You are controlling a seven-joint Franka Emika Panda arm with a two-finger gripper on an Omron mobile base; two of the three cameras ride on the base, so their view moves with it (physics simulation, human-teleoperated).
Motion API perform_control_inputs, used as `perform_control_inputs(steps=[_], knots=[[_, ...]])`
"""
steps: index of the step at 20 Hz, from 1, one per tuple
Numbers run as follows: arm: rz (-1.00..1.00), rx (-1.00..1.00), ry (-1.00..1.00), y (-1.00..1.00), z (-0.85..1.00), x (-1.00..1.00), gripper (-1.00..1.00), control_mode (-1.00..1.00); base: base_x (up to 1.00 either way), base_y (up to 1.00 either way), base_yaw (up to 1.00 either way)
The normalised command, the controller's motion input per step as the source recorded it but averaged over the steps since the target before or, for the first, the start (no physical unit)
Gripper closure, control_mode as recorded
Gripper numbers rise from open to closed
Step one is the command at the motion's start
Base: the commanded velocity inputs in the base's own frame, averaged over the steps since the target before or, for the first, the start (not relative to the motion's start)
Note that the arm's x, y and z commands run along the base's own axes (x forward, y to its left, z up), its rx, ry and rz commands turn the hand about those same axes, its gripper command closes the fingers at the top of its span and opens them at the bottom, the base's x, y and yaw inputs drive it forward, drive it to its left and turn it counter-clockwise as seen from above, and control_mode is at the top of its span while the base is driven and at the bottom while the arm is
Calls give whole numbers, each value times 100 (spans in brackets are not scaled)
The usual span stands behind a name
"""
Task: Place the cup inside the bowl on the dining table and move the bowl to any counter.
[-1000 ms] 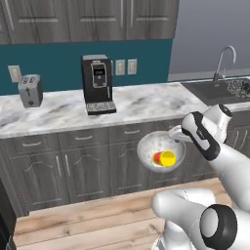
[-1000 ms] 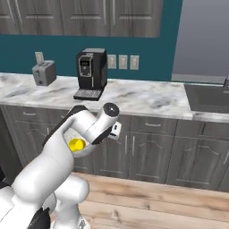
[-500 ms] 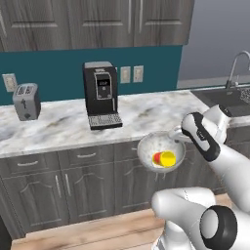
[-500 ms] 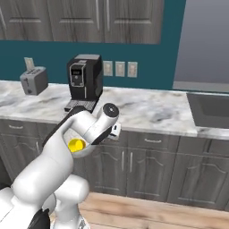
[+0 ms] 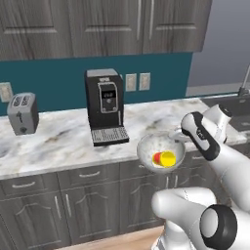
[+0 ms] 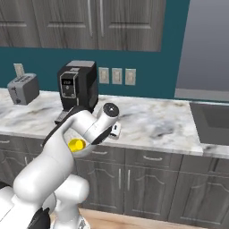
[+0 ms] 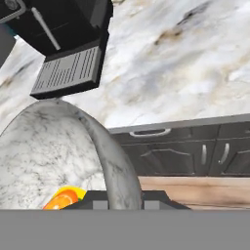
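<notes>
The speckled grey-white bowl (image 5: 146, 149) hangs in the air just in front of the counter (image 5: 58, 142) edge, tilted toward the left base view. My gripper (image 5: 178, 135) is shut on its right rim. The small yellow and red cup (image 5: 165, 158) lies inside the bowl. In the hand view the bowl's rim (image 7: 116, 158) runs between my fingertips, the gripper (image 7: 124, 200) sits at the bottom, and the cup (image 7: 63, 199) peeks out low in the bowl. From the right base view my arm hides most of the bowl, though the cup (image 6: 76, 145) shows. The dining table is out of view.
A black coffee machine (image 5: 104, 105) stands on the counter just left of the bowl, and a silver toaster (image 5: 22, 113) farther left. A sink (image 6: 210, 116) lies at the counter's right end. Dark cabinet doors and drawers with silver handles (image 7: 146, 132) run below the marble top (image 7: 185, 63).
The whole picture has shifted: the base has driven closer to the counter, which now looms larger. The bowl with the cup stays gripped in the same pose.
</notes>
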Motion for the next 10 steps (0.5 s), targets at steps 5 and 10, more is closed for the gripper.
perform_control_inputs(steps=[5,10], knots=[[0,0,0,0,0,0,100,100,41,6,0],[0,0,0,0,0,0,100,100,30,3,0]])
